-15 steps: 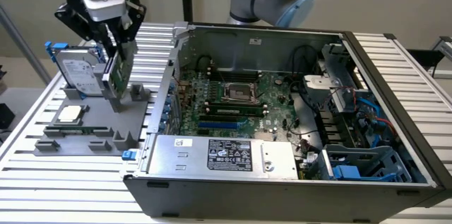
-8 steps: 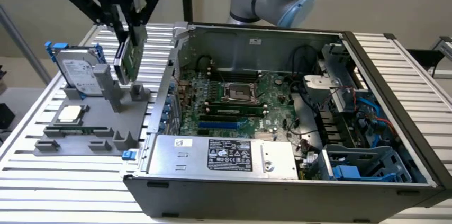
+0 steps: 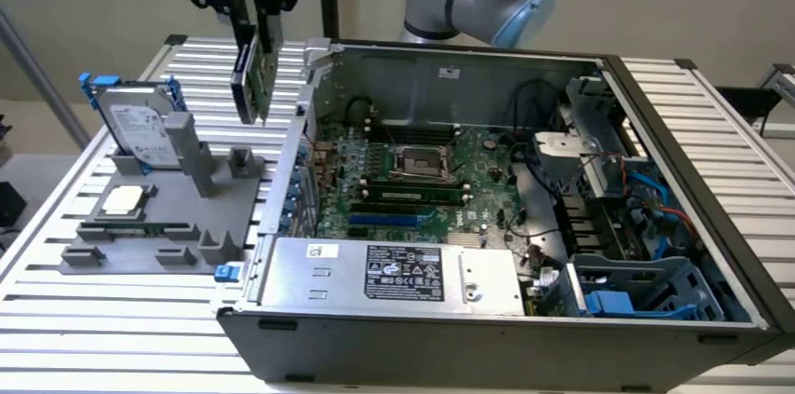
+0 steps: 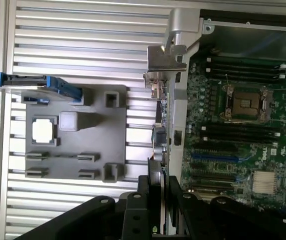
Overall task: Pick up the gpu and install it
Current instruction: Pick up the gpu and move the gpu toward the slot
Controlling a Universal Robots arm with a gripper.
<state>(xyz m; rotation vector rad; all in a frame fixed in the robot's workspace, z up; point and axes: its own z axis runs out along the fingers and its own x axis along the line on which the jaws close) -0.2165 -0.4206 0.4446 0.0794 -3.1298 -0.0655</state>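
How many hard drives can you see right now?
1: the hard drive with blue rails stands upright in the gray holder, to the exterior view's left of the computer case. More may be hidden in the case's drive bays.

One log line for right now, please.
pincer: shut on card | card: upright, off the table, by the case wall | install: not yet done

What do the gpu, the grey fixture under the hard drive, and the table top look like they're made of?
The gpu: green circuit board, likely fibreglass laminate; its shiny silver end bracket looks like stamped metal. The grey fixture: matte, uniform grey, probably moulded or printed plastic. The table top: ribbed pale silver slats, apparently extruded aluminium.
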